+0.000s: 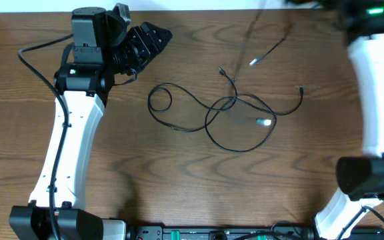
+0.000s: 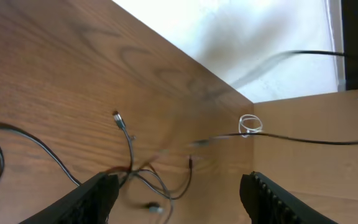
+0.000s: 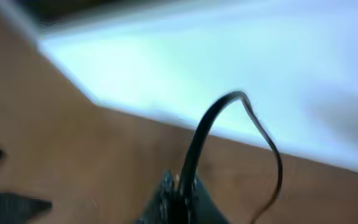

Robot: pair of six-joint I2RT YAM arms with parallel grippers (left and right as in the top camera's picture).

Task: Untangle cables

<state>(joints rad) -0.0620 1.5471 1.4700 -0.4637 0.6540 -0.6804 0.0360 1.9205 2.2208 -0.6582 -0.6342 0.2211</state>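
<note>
**Right gripper lifts one cord from the tangle; left gripper waits open**

The cables (image 1: 234, 100) lie in a loose tangle near the middle of the wooden table (image 1: 179, 180). Thin black loops cross each other there. One small loop (image 1: 159, 100) reaches out to the left. A silver plug (image 1: 264, 121) rests inside the biggest loop. Another plug end (image 1: 220, 69) points toward the far edge, and a third (image 1: 301, 88) lies off to the right.

From the tangle, one blurred strand (image 1: 253, 30) rises toward the far right corner, where the top of the right arm (image 1: 372, 80) is smeared. In the right wrist view, the right gripper (image 3: 176, 186) has its fingertips pressed together on a black cord (image 3: 207, 127). The cord stands up from the tips and bends over to the right. That picture is too blurred to show more.

The left gripper (image 1: 153, 45) hangs over the far left part of the table, apart from the tangle, and holds nothing. Its fingers (image 2: 92, 196) are spread wide in the left wrist view. Between them that view shows a plug (image 2: 116, 115), part of the tangle, a small whitish piece (image 2: 249, 124), and a raised strand (image 2: 303, 140) running off to the right.
</note>
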